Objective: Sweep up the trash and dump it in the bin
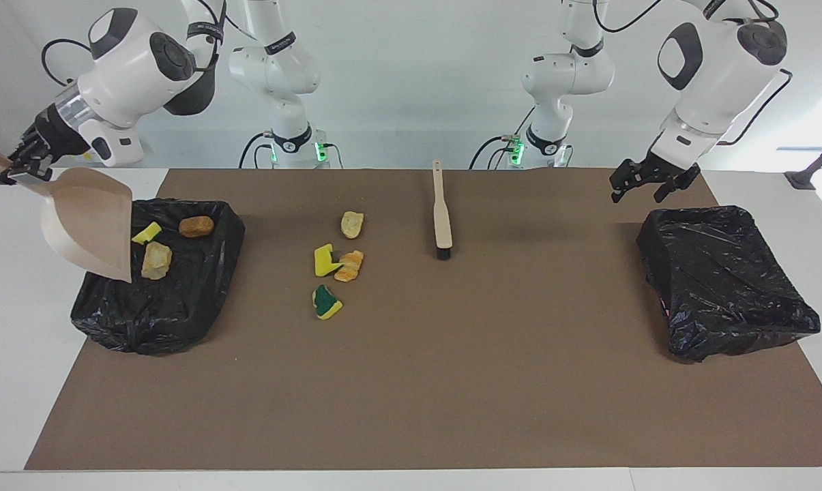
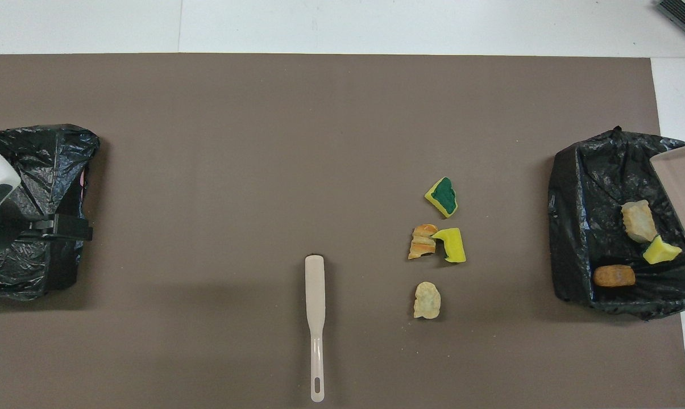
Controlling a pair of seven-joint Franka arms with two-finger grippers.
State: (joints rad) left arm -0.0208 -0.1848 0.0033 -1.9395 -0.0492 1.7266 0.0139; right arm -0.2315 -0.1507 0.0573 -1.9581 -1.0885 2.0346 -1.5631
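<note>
Three pieces of trash lie in the black-lined bin [image 1: 199, 300] at the right arm's end: a yellow sponge [image 1: 147, 233], an orange lump [image 1: 196, 226] and a tan lump [image 1: 156, 261]. Several more lie on the brown mat: a beige lump [image 1: 352, 224], a yellow sponge [image 1: 325, 260], an orange lump [image 1: 349, 266] and a green-yellow sponge [image 1: 327, 302]. My right gripper [image 1: 25, 167] is shut on the handle of the beige dustpan [image 1: 90, 221], tilted mouth-down over that bin [image 2: 569, 227]. My left gripper [image 1: 637, 194] is open and empty in the air beside the second bin.
The beige brush [image 1: 442, 211] lies on the mat [image 1: 451, 382] between the loose trash and the left arm's end, bristles away from the robots. A second black-lined bin [image 1: 724, 286] stands at the left arm's end.
</note>
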